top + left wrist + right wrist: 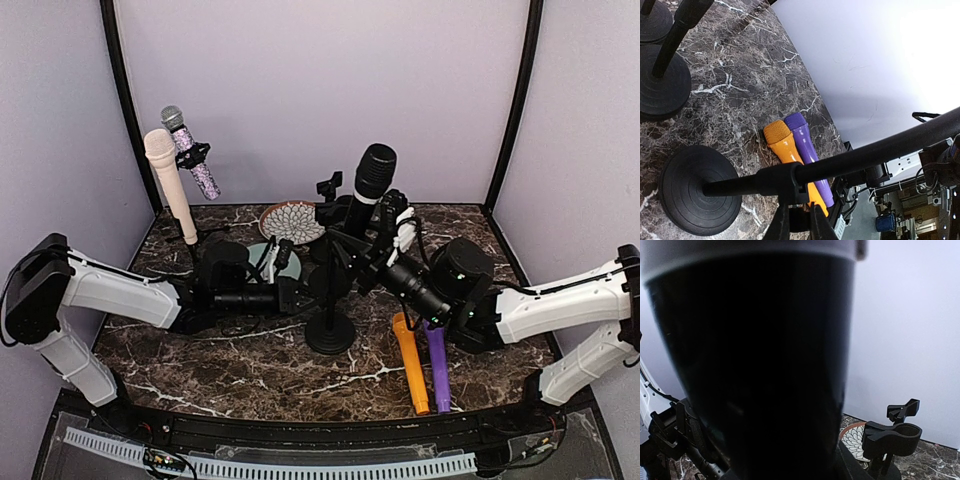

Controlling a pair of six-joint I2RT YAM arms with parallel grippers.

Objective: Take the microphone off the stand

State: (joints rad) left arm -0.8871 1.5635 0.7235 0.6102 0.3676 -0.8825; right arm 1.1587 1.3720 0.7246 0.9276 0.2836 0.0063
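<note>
The black microphone [370, 180] with a grey band stands tilted above the middle stand [330, 300]. My right gripper [380, 235] is shut on its handle from the right. In the right wrist view the microphone's body [755, 365] fills the frame and hides my fingers. Whether the handle still sits in the stand's clip is hidden. My left gripper [312, 292] is shut on the stand's pole. The left wrist view shows its jaws [799, 207] pinched on the pole's collar [785, 180], above the round base [695, 192].
An orange microphone [411, 365] and a purple one [437, 365] lie side by side at front right. Two more microphones [170, 185] stand on stands at back left. A patterned plate [290, 220] and an empty clip stand [328, 187] are behind.
</note>
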